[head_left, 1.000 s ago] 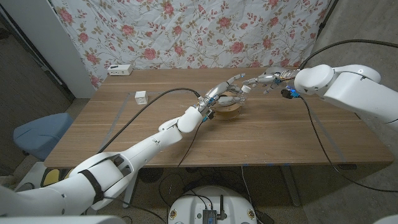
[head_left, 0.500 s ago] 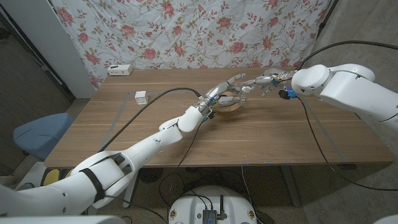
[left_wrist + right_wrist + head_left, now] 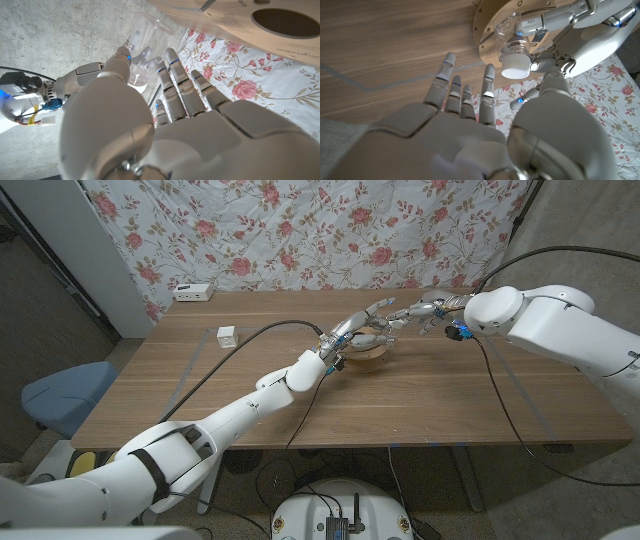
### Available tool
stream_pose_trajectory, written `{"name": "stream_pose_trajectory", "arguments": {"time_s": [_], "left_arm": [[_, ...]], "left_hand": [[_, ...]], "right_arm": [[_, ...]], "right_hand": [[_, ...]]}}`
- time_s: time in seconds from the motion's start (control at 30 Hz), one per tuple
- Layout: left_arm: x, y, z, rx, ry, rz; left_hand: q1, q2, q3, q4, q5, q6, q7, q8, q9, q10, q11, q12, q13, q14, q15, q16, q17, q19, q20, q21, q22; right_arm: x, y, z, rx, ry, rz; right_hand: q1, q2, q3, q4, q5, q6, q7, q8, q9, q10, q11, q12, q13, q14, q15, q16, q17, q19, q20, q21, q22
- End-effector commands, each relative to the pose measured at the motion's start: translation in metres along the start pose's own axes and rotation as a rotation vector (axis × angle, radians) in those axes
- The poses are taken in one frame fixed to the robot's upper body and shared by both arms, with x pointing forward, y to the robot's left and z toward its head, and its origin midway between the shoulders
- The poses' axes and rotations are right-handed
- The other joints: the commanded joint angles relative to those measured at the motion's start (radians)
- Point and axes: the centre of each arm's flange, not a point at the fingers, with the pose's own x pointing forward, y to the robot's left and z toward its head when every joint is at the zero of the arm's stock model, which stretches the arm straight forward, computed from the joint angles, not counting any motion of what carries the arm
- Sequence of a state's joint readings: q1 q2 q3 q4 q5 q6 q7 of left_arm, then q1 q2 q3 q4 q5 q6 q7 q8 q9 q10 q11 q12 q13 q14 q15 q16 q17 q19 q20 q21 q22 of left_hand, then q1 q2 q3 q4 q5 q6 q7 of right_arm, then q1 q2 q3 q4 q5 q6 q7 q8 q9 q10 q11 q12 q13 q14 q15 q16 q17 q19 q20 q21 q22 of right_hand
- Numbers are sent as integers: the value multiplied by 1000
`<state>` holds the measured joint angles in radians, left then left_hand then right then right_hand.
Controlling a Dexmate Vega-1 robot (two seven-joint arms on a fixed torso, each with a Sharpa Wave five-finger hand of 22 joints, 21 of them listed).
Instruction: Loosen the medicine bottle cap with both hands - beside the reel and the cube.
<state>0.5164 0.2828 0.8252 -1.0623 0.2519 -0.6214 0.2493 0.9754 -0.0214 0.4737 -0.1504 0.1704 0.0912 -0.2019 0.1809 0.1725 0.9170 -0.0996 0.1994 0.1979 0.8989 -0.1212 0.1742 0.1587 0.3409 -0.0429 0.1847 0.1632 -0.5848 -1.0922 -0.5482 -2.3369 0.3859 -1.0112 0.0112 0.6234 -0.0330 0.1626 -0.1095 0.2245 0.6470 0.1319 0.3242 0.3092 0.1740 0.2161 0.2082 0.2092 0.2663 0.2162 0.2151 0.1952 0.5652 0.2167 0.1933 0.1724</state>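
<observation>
Nearing the bottle point(image 3: 512, 42), right hand point(image 3: 425, 310) spread.

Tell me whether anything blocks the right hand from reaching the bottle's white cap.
Nothing visible does. The left hand holds the clear bottle with its white cap facing the open right hand; only air lies between.

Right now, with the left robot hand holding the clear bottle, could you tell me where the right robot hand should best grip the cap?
Grip the white cap around its round side wall, coming in along the bottle's axis from its free end. The left robot hand holds the clear bottle body, leaving the cap exposed toward the open right robot hand.
</observation>
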Motion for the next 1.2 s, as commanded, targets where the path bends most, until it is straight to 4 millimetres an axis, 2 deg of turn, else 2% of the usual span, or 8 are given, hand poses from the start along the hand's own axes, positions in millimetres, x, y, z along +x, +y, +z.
{"name": "stream_pose_trajectory", "arguments": {"time_s": [0.03, 0.47, 0.63, 0.93, 1.2], "left_arm": [[-2, 0, 1, -3, 0, -2], [-2, 0, 1, -6, -2, -10], [-1, 0, 1, -5, 0, -10], [-1, -1, 0, -8, 4, -12], [-1, -1, 0, -10, 6, -15]], "left_hand": [[-3, 11, 7, 3, 6, 8, -2, 6, 1, 63, -53, 5, 1, 3, -79, 0, 2, 4, -67, 0, 3], [-5, 13, 8, 4, 6, 12, -2, 6, 1, 64, -53, 5, 1, 3, -79, 0, 2, 3, -66, 0, 3], [-4, 13, 8, 3, 6, 14, -3, 6, 1, 64, -54, 5, 1, 2, -79, 0, 2, 3, -65, 0, 3], [-6, 12, 8, 4, 6, 16, -2, 5, 1, 63, -53, 4, 1, 2, -78, -1, 2, 3, -65, 0, 3], [-8, 13, 8, 5, 6, 19, -2, 6, 1, 63, -52, 4, 1, 1, -76, -1, 2, 3, -66, 0, 3]], "right_arm": [[0, 4, 4, -14, 1, -19], [0, 6, 4, -18, 10, -33], [0, 6, 5, -15, 13, -42], [1, 6, 5, -16, 13, -54], [2, 8, 6, -13, 12, -50]], "right_hand": [[26, 1, 11, -18, 2, 22, -6, 19, 10, 12, 3, 4, 1, 13, 1, -1, 3, 16, -3, 7, 1], [60, 4, 27, -38, -6, 60, -21, 52, 28, 33, 2, 4, 1, 28, 1, -1, 4, 33, -3, 7, 1], [77, 6, 34, -44, -12, 88, -36, 73, 37, 41, 2, 3, 0, 33, 2, -1, 4, 38, -2, 6, 1], [100, 10, 46, -48, -20, 128, -57, 107, 54, 65, 2, 4, -2, 48, 1, 1, 5, 50, -3, 6, 1], [123, 20, 58, -51, -23, 145, -60, 124, 64, 77, 2, 2, -3, 55, 1, 1, 5, 59, -3, 7, 1]]}}
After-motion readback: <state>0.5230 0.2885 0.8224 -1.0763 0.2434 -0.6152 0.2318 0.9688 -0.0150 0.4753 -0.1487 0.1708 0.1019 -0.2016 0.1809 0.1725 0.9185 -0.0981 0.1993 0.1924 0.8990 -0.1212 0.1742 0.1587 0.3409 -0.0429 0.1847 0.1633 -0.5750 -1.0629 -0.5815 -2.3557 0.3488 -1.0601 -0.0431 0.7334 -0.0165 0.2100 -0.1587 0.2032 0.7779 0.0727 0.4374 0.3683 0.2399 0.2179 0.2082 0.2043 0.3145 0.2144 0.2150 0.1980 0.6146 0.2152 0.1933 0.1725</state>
